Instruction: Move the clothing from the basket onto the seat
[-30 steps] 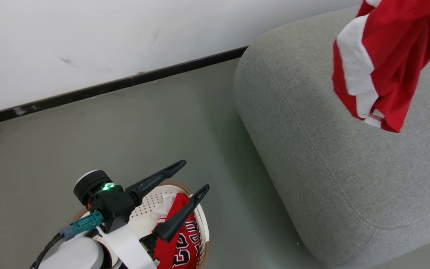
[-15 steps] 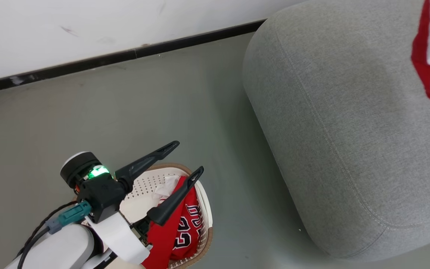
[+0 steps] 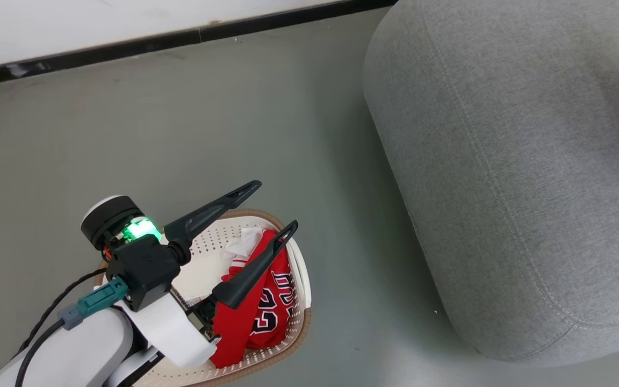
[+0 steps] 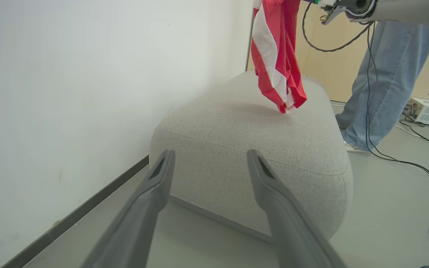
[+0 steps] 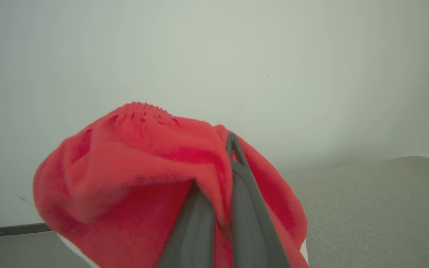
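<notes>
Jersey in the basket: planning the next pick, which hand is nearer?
Left. The left hand is open above the jersey; the right hand grips shorts over the seat.

Your head camera looks steeply down on the floor [image 3: 180,134], the basket [image 3: 207,244] close beneath it and the seat [image 3: 503,188] at right. Your left wrist camera sits low, facing that same seat. Your right wrist camera faces the wall [image 5: 237,56] over the seat, close against red clothing [image 5: 125,156].
</notes>
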